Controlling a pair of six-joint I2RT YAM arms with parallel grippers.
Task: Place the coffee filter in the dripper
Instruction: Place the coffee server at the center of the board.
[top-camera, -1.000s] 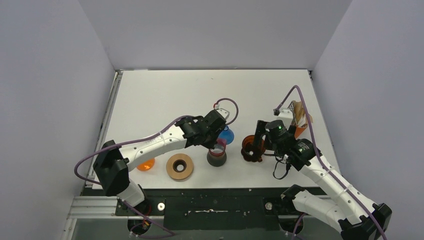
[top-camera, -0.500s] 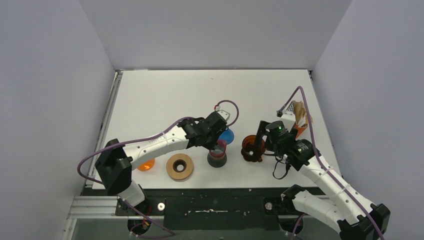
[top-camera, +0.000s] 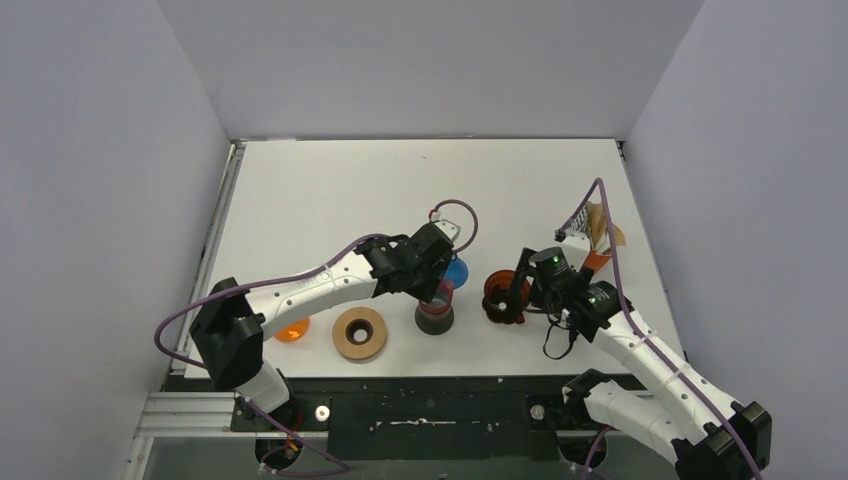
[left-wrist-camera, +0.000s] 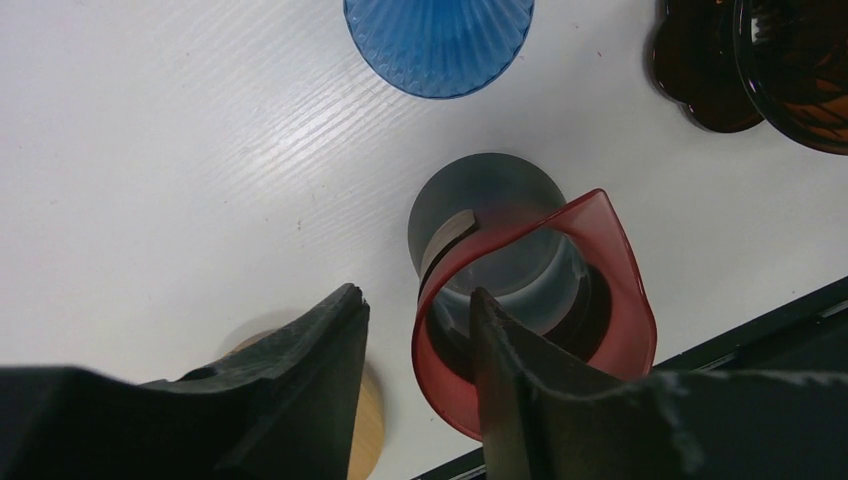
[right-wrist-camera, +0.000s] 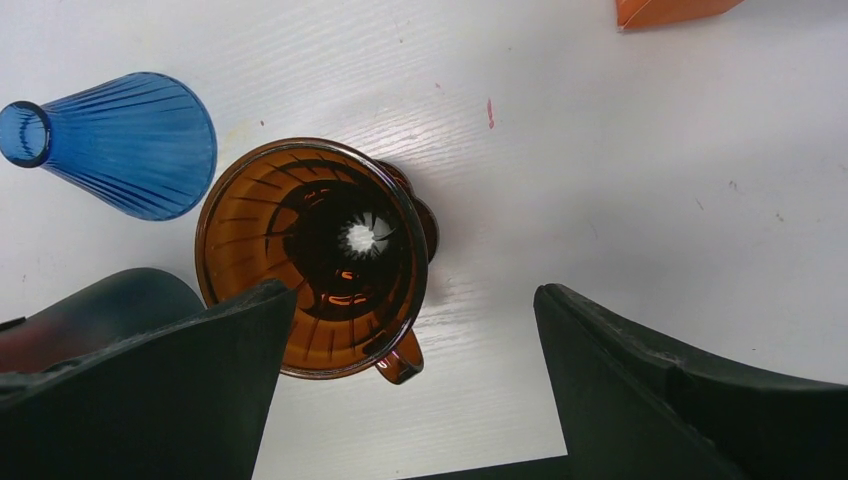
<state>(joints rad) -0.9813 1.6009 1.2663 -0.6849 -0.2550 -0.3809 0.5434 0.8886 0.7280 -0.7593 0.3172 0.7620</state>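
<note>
Brown paper coffee filters (top-camera: 598, 220) stand in an orange holder (top-camera: 603, 258) at the right of the table. An amber glass dripper (top-camera: 503, 297) (right-wrist-camera: 310, 255) sits upright with nothing in it. My right gripper (right-wrist-camera: 415, 292) (top-camera: 522, 283) hovers just above it, open wide, holding nothing. A red dripper (left-wrist-camera: 610, 290) (top-camera: 437, 296) rests on a grey cup (left-wrist-camera: 490, 195). My left gripper (left-wrist-camera: 415, 297) is open astride its rim, one finger inside the cone and the other outside, clear of the rim.
A blue ribbed cone (left-wrist-camera: 440, 40) (right-wrist-camera: 130, 140) stands narrow end up between the two arms. A wooden ring (top-camera: 360, 332) and a small orange piece (top-camera: 292, 328) sit near the front edge at the left. The table's front edge runs close behind both grippers.
My left gripper's jaws have parted and let go of the red dripper's rim. The right arm has shifted slightly toward the front edge, still open.
</note>
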